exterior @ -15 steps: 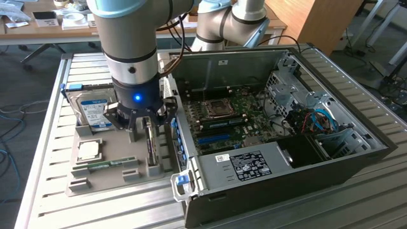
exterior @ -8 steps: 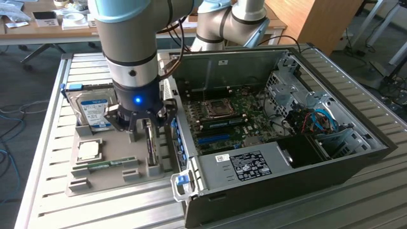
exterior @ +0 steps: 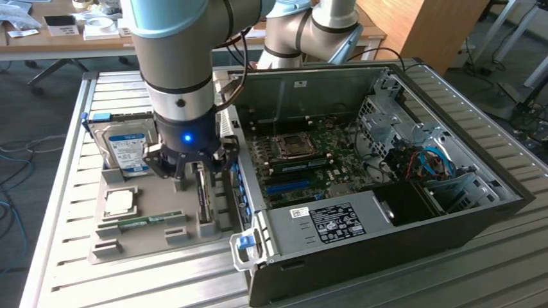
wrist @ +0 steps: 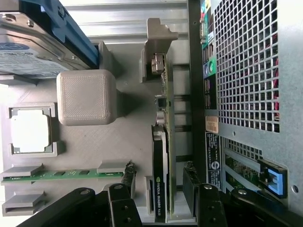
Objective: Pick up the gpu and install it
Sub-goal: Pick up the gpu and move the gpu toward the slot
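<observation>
The hand point(exterior: 195, 172) hangs released, fingers point(wrist: 129, 176) either side of the gpu point(wrist: 161, 161) without touching it, the card standing edge-up in a grey holder point(wrist: 124, 142), its end hidden beneath the hand.

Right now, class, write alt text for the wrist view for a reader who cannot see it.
The open gripper straddles the gpu, clear of it on each side; the card stands on edge in a grey holder tray. The perforated wall of the computer case runs alongside, and a hard drive, a processor chip and a memory stick sit in the tray.
</observation>
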